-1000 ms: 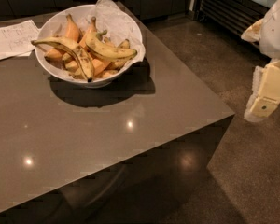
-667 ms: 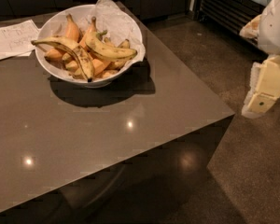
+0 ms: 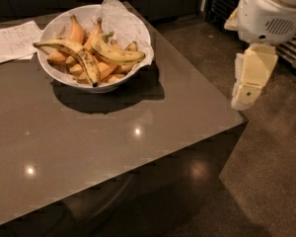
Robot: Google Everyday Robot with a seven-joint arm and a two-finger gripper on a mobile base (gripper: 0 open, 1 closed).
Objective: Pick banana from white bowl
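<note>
The white bowl (image 3: 55, 26) stands at the back left of the dark table (image 3: 103, 142), with crumpled white paper (image 3: 119, 15) at its rim. The banana (image 3: 116, 54), curved, yellow and brown-freckled, lies on top at the bowl's right side. A longer thin streaked banana (image 3: 75, 52) lies across the left, and orange-toned bananas (image 3: 77, 30) sit behind. My gripper (image 3: 251, 77) hangs below the white arm housing (image 3: 274, 11), off the table's right edge. It is well to the right of the bowl, apart from everything and holding nothing.
A printed paper sheet (image 3: 12, 41) lies on the table left of the bowl. The table's right edge and front corner (image 3: 239, 117) are just left of the gripper. Dark floor (image 3: 271, 172) lies to the right, and dark cabinets stand behind.
The gripper has moved left and slightly up, closer to the table's right edge. The bowl and bananas have not moved.
</note>
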